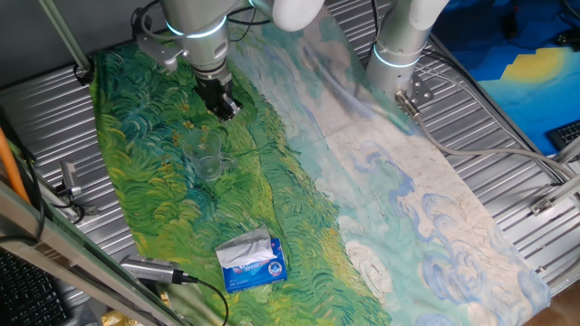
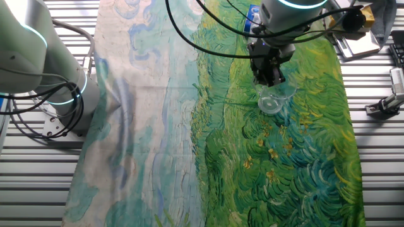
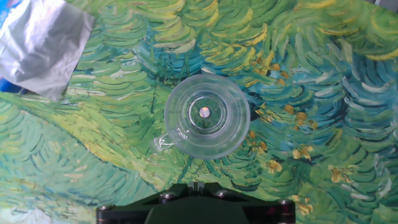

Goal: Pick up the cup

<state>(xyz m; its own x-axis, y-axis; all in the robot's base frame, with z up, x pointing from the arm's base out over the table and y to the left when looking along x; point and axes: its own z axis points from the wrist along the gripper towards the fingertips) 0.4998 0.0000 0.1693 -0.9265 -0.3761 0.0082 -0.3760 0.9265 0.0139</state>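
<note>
One cup, upright, below gripper

I am working in a robotics lab: a ribbed metal worktop draped with a painted-landscape cloth, loose cables along its edges, and a keyboard at one corner.

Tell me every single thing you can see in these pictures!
cup: one, clear, upright on the green part of the cloth, right under the claw
tissue packet: one, blue and white, on the cloth near its edge, apart from the cup
painted cloth: one, green, yellow and pale blue, spread over the table
table: one, ribbed grey metal
claw: one, black, above the cup, not touching it; fingers can't be made out
</note>
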